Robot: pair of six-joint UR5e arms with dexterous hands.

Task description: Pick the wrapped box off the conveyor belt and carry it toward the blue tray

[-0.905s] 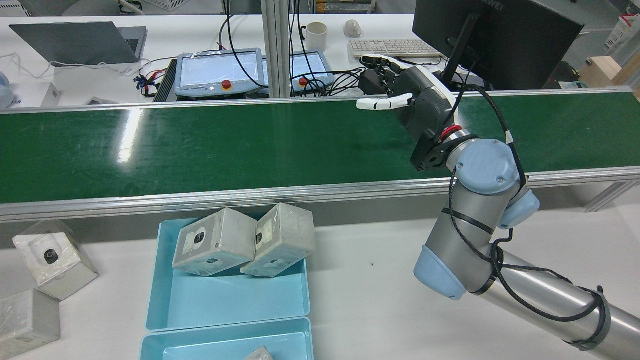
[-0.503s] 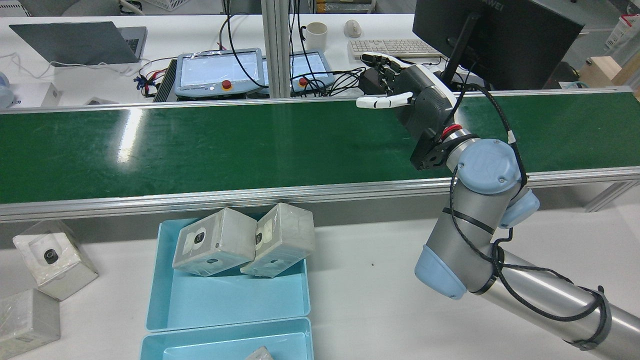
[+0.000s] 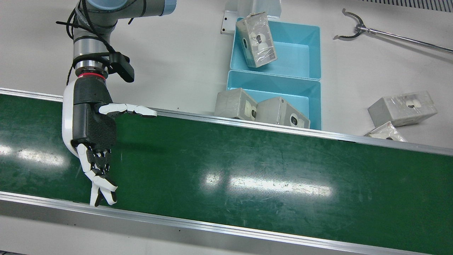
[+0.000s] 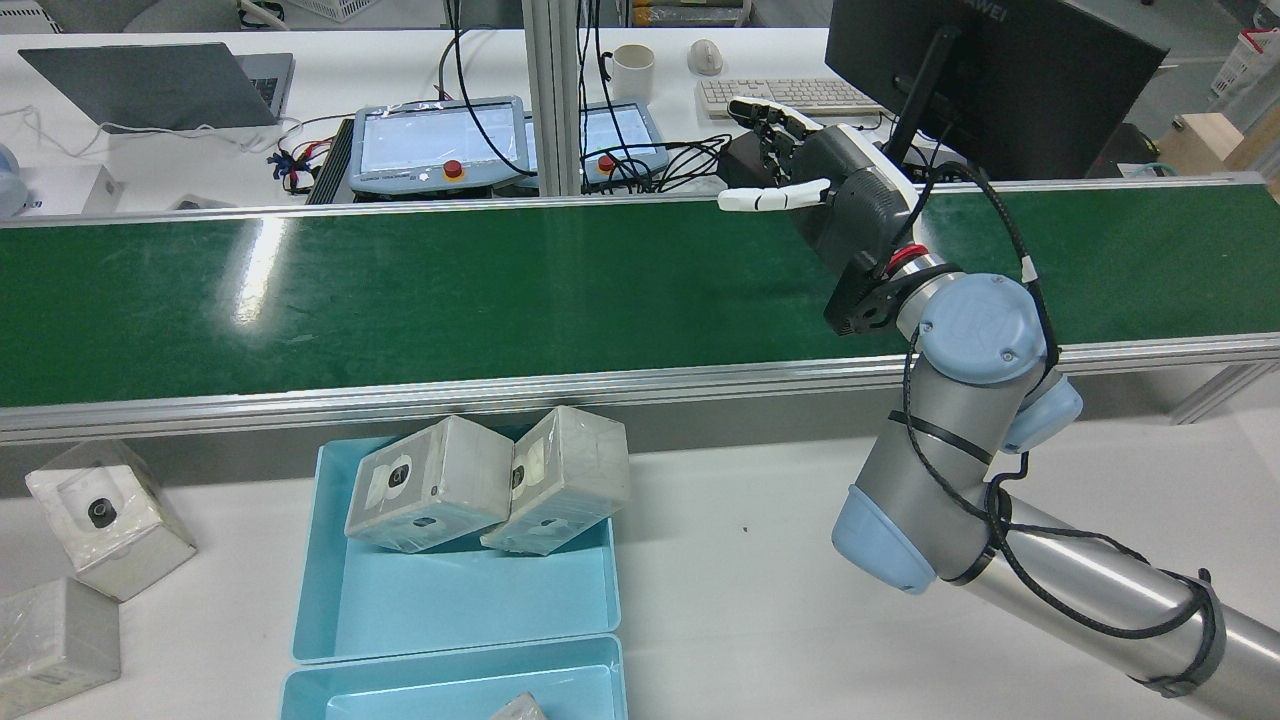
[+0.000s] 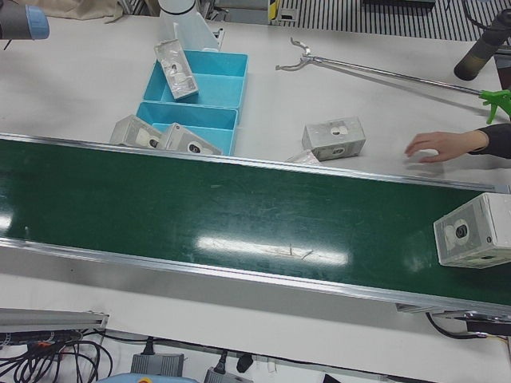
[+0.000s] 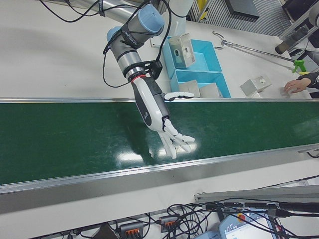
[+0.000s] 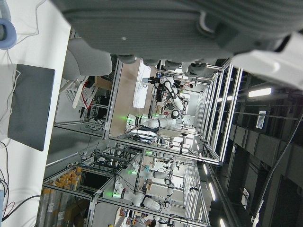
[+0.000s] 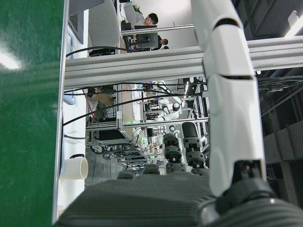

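Observation:
A wrapped grey box (image 5: 473, 231) lies on the green conveyor belt (image 5: 200, 207) at its far right end in the left-front view, far from either hand. My right hand (image 3: 92, 127) hovers over the belt (image 3: 247, 166) at the other end, open, fingers spread toward the far edge, holding nothing. It also shows in the rear view (image 4: 835, 190) and the right-front view (image 6: 157, 112). The blue tray (image 4: 450, 600) beside the belt holds two wrapped boxes (image 4: 430, 485). My left hand (image 7: 165, 28) shows only as a dark palm edge in its own view.
A second blue tray (image 3: 297, 53) behind the first holds one box. More wrapped boxes (image 3: 401, 108) lie on the table beside the trays. A reacher tool (image 3: 389, 37) lies on the table. A person's hand (image 5: 443, 145) rests near the belt's end.
My right hand has shifted slightly up and toward the belt's far edge, still open. Nothing else has moved.

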